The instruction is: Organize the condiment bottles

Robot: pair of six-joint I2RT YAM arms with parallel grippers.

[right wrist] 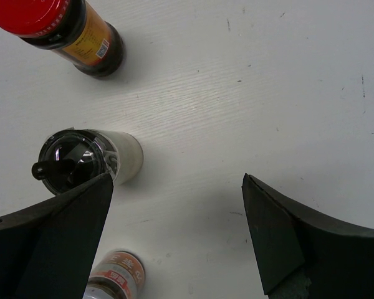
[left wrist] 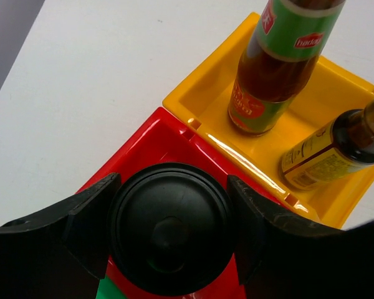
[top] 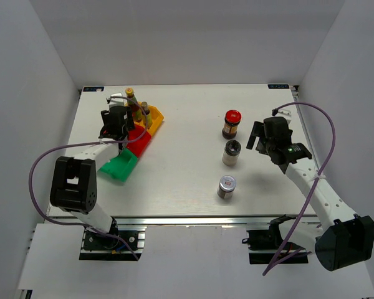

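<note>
My left gripper (top: 118,121) is shut on a black-capped shaker (left wrist: 170,227), both fingers (left wrist: 90,218) pressed against its cap, over the red tray (left wrist: 156,137). Two slim sauce bottles (left wrist: 271,68) (left wrist: 336,149) stand in the yellow tray (left wrist: 199,93). On the bare table, right of centre, stand a red-capped dark jar (top: 232,123), a second black-capped shaker (top: 230,153) and a silver-lidded jar (top: 226,186). My right gripper (top: 257,138) hangs open just right of that shaker (right wrist: 87,159), with nothing between its fingers.
A green tray (top: 119,165) lies in line with the red tray (top: 139,142) and yellow tray (top: 154,118) at the table's left. White walls close in the table on three sides.
</note>
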